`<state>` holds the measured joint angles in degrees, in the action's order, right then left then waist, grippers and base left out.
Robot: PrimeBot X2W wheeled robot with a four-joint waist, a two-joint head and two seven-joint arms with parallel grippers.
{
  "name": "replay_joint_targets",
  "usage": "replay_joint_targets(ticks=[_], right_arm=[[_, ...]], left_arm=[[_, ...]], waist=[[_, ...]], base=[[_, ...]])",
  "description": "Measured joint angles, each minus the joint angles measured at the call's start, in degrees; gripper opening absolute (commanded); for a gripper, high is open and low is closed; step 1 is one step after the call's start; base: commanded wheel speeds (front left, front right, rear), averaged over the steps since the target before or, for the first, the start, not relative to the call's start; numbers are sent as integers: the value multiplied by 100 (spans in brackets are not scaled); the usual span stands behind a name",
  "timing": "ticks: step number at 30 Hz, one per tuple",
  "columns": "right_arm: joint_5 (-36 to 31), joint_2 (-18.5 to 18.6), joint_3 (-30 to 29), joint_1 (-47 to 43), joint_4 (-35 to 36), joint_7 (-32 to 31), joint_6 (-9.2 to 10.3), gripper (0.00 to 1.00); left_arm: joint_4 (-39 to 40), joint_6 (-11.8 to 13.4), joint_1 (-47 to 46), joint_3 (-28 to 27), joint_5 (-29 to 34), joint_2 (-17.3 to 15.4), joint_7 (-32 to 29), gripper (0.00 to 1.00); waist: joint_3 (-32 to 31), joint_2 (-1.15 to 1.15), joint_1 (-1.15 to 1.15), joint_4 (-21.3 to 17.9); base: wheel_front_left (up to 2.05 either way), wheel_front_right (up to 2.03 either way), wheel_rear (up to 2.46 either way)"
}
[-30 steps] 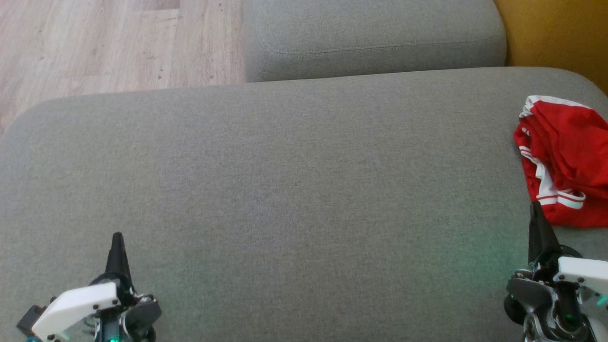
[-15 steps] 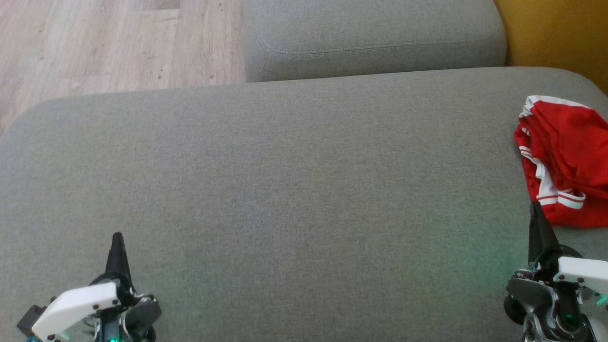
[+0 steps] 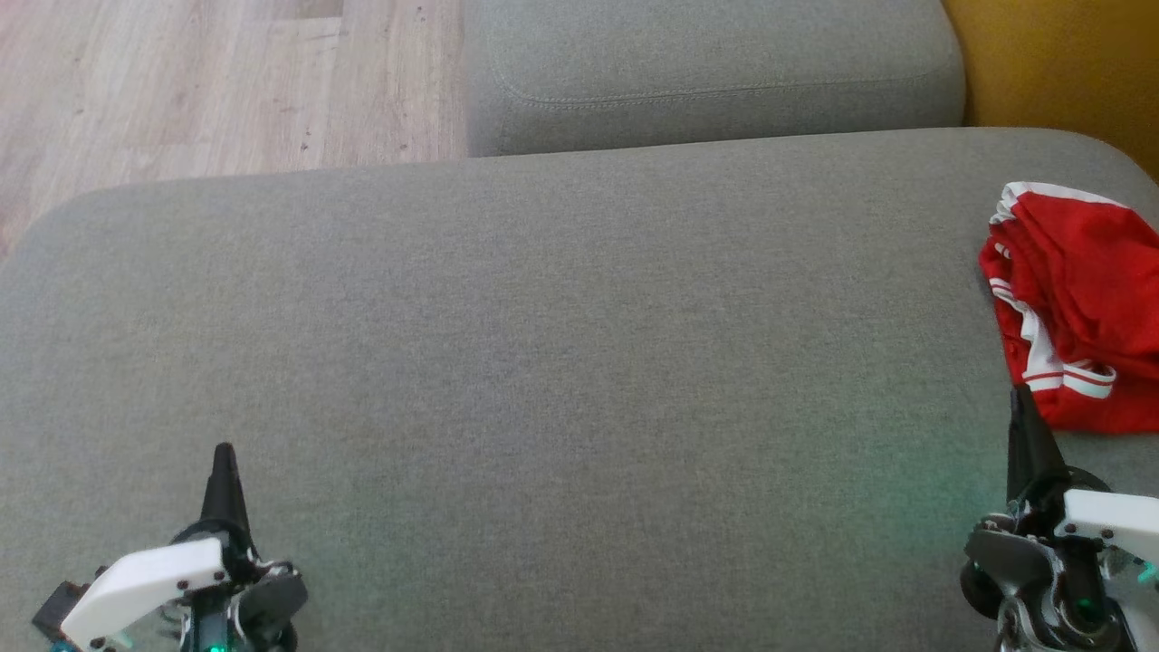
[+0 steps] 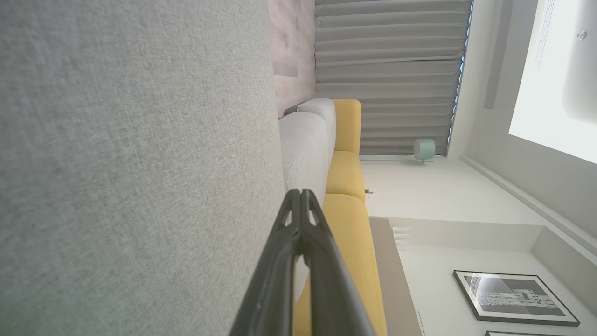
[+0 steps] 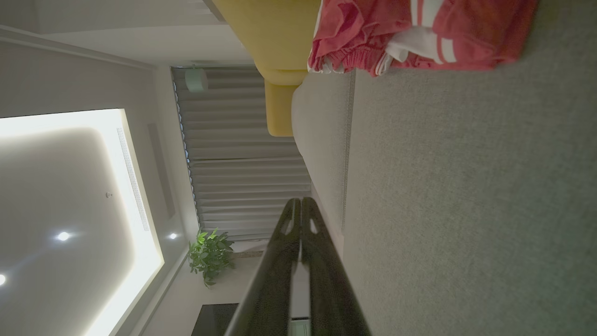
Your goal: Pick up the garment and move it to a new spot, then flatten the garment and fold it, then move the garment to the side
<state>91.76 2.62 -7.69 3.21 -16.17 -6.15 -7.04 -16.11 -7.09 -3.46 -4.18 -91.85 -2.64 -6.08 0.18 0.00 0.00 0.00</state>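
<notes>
Head view shows us a grey cushion (image 3: pixel 543 362), wooden floor (image 3: pixel 181 81) beyond, yellow sofa (image 3: pixel 1068 63) at right. The garment (image 3: pixel 1082 299), red with white stripes, lies folded at the cushion's right edge, just past our right gripper (image 3: pixel 1020 396); it and our left gripper (image 3: pixel 224 451) are pinched closed.

You had a red garment (image 3: pixel 1087 299) with white stripes on a grey cushion (image 3: pixel 543 362), yellow upholstery (image 3: pixel 1059 63) far right.
</notes>
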Motion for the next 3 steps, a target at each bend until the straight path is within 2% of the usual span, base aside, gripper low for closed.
replay_joint_targets(ticks=[3], right_arm=[[0,0,0,0,0,0,0,0]], left_arm=[[0,0,0,0,0,0,1,0]], waist=[[0,0,0,0]], base=[[0,0,0]])
